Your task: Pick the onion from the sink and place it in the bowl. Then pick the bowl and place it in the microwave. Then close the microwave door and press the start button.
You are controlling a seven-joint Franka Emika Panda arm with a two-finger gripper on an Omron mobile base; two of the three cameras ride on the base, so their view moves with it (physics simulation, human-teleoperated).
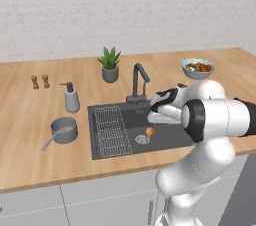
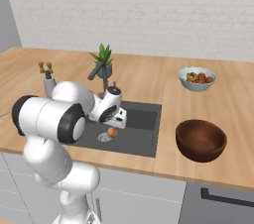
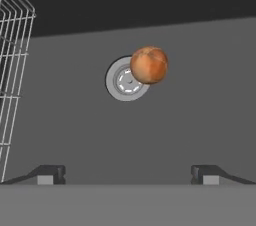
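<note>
The onion lies on the floor of the sink, just beside the round steel drain; in the hand view it sits at about one o'clock from the drain and overlaps the drain's rim. In the left base view the onion is likewise at one o'clock of the drain, and in the right base view it is at about two o'clock of it.

The gripper hangs over the basin with its two dark fingertips spread wide apart and nothing between them. The onion shows at twelve o'clock of the gap, well clear of both tips. In the left base view the hand is above the sink, just in front of the black faucet.

A wire rack fills the sink's left part; its white bars show at nine to eleven o'clock in the hand view.

The brown bowl stands on the wooden counter, at three o'clock of the sink and apart from it. A grey-blue bowl of food stands at twelve o'clock of the brown bowl, nearer the wall. A potted plant stands behind the faucet, and a soap bottle, a small pan and two little shakers are on the counter at nine to ten o'clock of the sink
</note>
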